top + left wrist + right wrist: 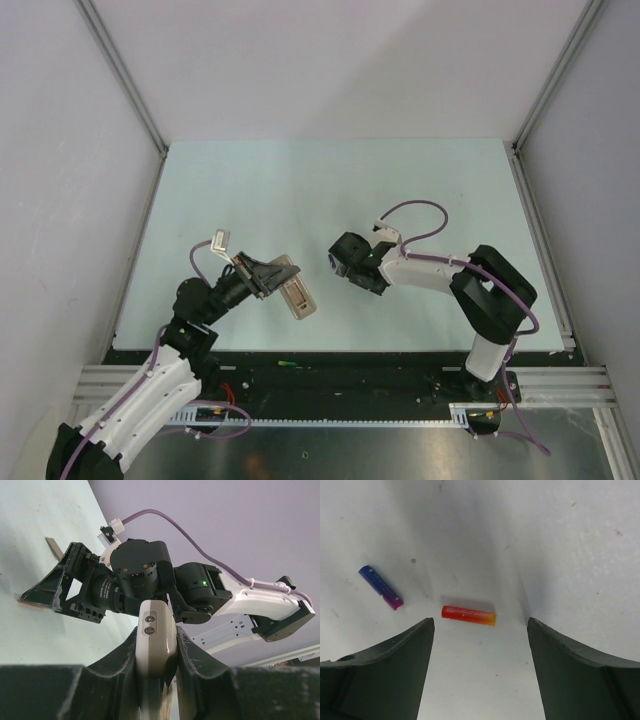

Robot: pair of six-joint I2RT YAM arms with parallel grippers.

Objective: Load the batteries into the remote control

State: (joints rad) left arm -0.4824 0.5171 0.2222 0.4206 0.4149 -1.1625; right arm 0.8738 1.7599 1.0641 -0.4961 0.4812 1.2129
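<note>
left gripper [156,646] clamping remote control [155,625], right gripper [480,625] wide over red battery [468,615]

Setting: robotics laboratory test cell. Evidence: flat pale mint-green table [330,190] enclosed by plain pale grey panel walls [330,60] on silver aluminium extrusion posts [120,75]; slotted aluminium base rail [350,383] carrying white-and-black left robot arm [150,400] and right robot arm [440,272]; looped purple cables [415,207].

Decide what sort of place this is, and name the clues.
Probably a robotics lab test cell: a pale table enclosed by plain panels on aluminium framing, with the left arm and right arm bolted at its near edge.
</note>
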